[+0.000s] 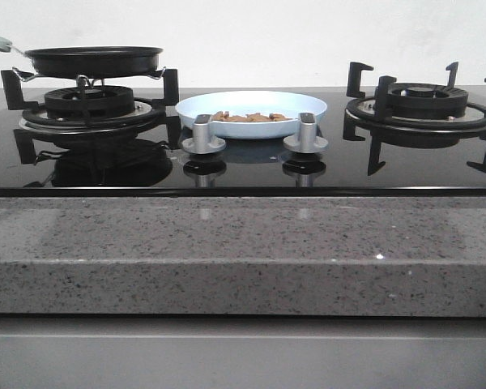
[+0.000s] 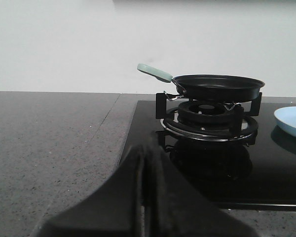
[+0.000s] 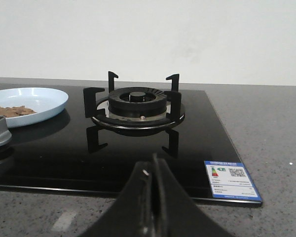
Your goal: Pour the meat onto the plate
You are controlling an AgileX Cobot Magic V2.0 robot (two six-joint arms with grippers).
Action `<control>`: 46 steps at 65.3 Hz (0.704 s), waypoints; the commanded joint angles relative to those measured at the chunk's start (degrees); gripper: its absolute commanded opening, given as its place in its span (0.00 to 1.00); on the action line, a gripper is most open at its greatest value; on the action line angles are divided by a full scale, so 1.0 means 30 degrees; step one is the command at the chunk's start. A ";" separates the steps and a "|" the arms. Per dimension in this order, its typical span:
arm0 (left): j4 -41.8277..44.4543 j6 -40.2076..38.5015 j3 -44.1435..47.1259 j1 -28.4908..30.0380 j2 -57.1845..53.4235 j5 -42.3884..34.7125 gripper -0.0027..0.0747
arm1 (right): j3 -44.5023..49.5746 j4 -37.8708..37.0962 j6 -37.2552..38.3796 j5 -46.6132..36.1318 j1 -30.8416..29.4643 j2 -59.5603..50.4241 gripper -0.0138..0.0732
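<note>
The pale-blue plate [image 1: 251, 107] sits at the middle of the black hob, and a low heap of tan meat [image 1: 248, 117] lies in it. The plate's edge [image 2: 291, 121] shows in the left wrist view; the plate [image 3: 32, 101] with meat [image 3: 10, 111] shows in the right wrist view. A black frying pan [image 1: 93, 58] with a pale-green handle [image 2: 154, 72] rests on the left burner. My left gripper [image 2: 147, 153] is shut and empty, low over the counter before the left burner. My right gripper [image 3: 153, 165] is shut and empty, in front of the right burner. Neither gripper shows in the front view.
Two silver knobs [image 1: 203, 138] [image 1: 306, 136] stand in front of the plate. The right burner [image 1: 421, 101] with its black pan supports is bare. A speckled grey stone counter [image 1: 243, 243] surrounds the hob. A blue energy label [image 3: 232, 180] is stuck at the hob's near right corner.
</note>
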 commanded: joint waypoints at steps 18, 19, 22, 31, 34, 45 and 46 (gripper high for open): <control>-0.0188 -0.0036 0.0131 -0.0011 -0.0307 -0.1479 0.01 | -0.0103 -0.0228 0.0064 -0.1692 -0.0984 -0.0311 0.08; -0.0188 -0.0036 0.0131 -0.0011 -0.0307 -0.1479 0.01 | -0.0103 -0.0228 0.0064 -0.1692 -0.1084 -0.0311 0.08; -0.0188 -0.0036 0.0131 -0.0011 -0.0307 -0.1479 0.01 | -0.0103 -0.0228 0.0064 -0.1692 -0.1365 -0.0311 0.08; -0.0188 -0.0036 0.0131 -0.0011 -0.0307 -0.1479 0.01 | -0.0103 -0.0228 0.0064 -0.1692 -0.1697 -0.0311 0.08; -0.0188 -0.0036 0.0131 -0.0011 -0.0307 -0.1479 0.01 | -0.0103 -0.0228 0.0064 -0.1692 -0.1697 -0.0311 0.08; -0.0188 -0.0036 0.0131 -0.0011 -0.0307 -0.1479 0.01 | -0.0103 -0.0228 0.0064 -0.1692 -0.1697 -0.0311 0.08; -0.0188 -0.0036 0.0131 -0.0011 -0.0307 -0.1479 0.01 | -0.0103 -0.0228 0.0064 -0.1692 -0.1697 -0.0311 0.08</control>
